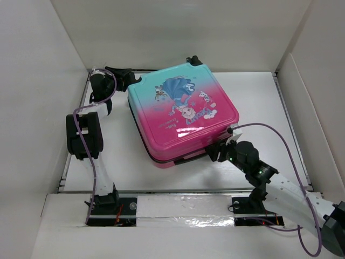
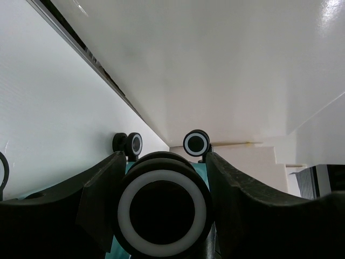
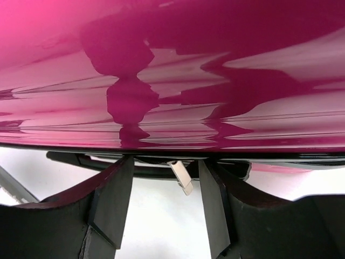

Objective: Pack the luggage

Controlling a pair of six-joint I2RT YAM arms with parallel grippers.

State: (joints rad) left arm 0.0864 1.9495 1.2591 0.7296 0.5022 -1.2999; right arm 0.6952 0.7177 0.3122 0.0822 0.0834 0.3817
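Luggage [image 1: 183,116] lies between right claw [image 3: 164,167] and left claw [image 2: 165,159] gripping wheel [image 2: 161,213].

A flat white table [image 1: 259,102] sits boxed in by plain white panels: a back wall [image 1: 183,32], a left wall [image 1: 32,81] and a right wall [image 1: 318,108] that angles outward. Thin grey rails [image 1: 63,172] run along the table's side edges, with a dark gap where it meets the back wall. At the near edge lies a white ledge [image 1: 161,205], with a strip of glossy tape [image 1: 188,222] catching glare. The light is bright, even and soft-shadowed.
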